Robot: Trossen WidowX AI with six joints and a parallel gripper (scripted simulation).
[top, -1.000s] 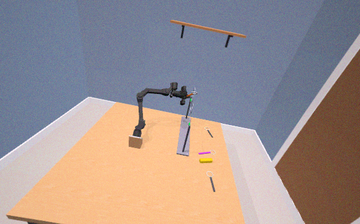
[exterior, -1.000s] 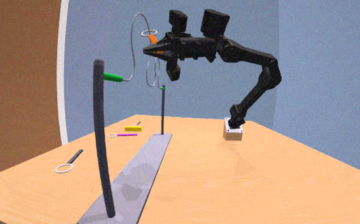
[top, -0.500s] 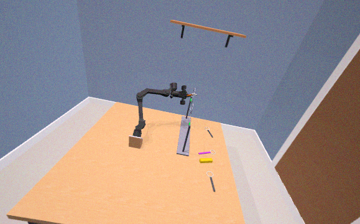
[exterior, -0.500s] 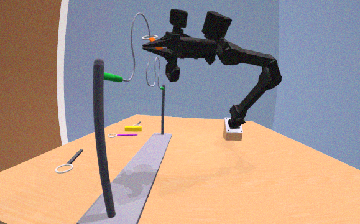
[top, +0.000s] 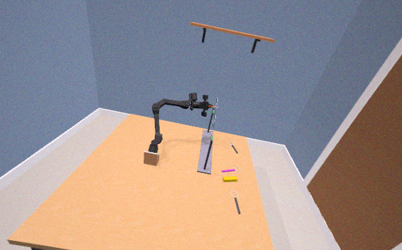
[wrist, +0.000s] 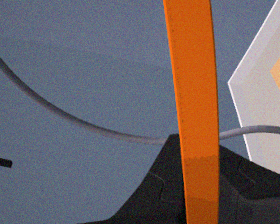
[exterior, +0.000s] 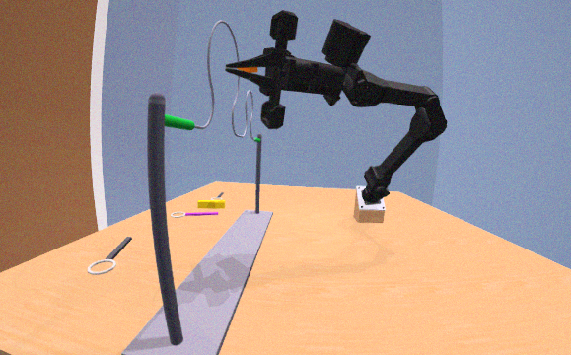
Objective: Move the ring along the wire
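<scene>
i have the claw (exterior: 233, 69) pinched almost fully together on the orange handle (exterior: 250, 70), which pokes out between the fingers (exterior: 246, 63) in the exterior view and runs as a flat, bright orange strip straight up the wrist view (wrist: 191, 96). i judge the grip sits low on the handle so the ring end reaches out ahead of me and my own fingers stay off the wire.

the ring itself i cannot pick out cleanly; it should be at the handle's far end, up around the big upper loop of the thin grey wire (exterior: 209, 54), so the task's thing is high in the air, partway along the run, not yet at either green part. in the wrist view the grey wire (wrist: 64, 115) sweeps behind the handle, close, and i cannot tell whether there is a gap.

further out, the wire drops from that loop to the green sleeve (exterior: 178, 121) on the near post (exterior: 159, 207), and curls the other way down to the small green tip (exterior: 257, 140) on the far post (exterior: 258, 177). both posts stand on a grey base strip (exterior: 226, 266) on the desk (exterior: 413, 276). spare rings with dark and magenta handles and a yellow block (exterior: 211, 203) lie off to the side, well apart from my path.
</scene>
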